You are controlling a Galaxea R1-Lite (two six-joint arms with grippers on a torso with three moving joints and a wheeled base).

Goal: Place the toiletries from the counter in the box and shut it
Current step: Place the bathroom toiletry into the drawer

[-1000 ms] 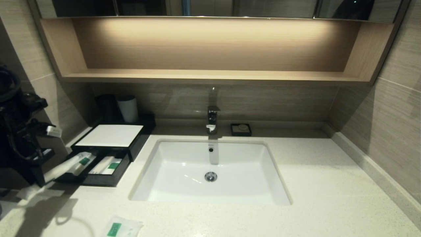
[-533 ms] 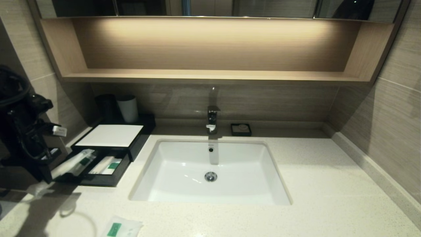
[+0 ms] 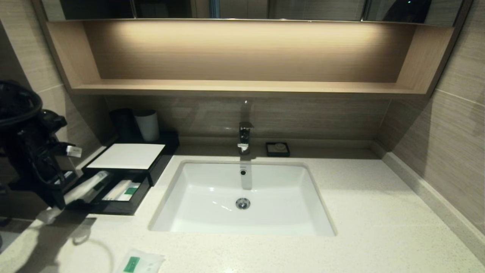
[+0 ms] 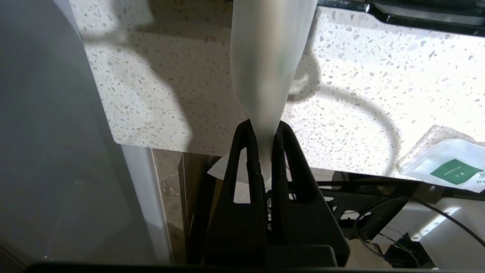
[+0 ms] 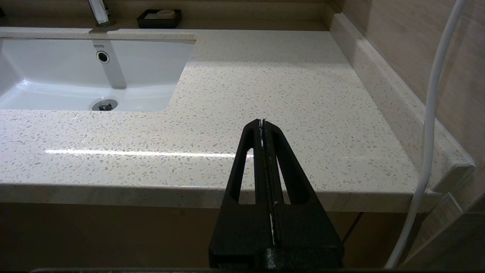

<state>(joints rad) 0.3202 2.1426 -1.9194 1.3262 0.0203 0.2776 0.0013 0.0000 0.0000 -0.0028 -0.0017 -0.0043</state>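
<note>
The black box (image 3: 127, 156) with a white top panel stands at the counter's (image 3: 360, 212) back left, its front drawer (image 3: 113, 206) pulled out. One wrapped stick (image 3: 118, 189) with a green label lies in the drawer. My left gripper (image 3: 60, 200) is shut on the end of the second wrapped stick (image 3: 85, 185), which slants over the drawer's left part; the grip shows in the left wrist view (image 4: 265, 131). The white sachet (image 3: 139, 261) with a green label lies on the counter's front edge, also in the left wrist view (image 4: 451, 170). My right gripper (image 5: 262, 122) is shut and empty at the counter's right front edge.
The white sink basin (image 3: 242, 197) with a tap (image 3: 244, 138) sits mid-counter. A grey cup (image 3: 147, 125) and a dark cup stand behind the box. A small black soap dish (image 3: 277, 149) is at the back. A wooden shelf (image 3: 242, 88) hangs above.
My left gripper has moved a little to the right and towards the drawer, carrying the stick further over it. The right arm and the sachet have not moved.
</note>
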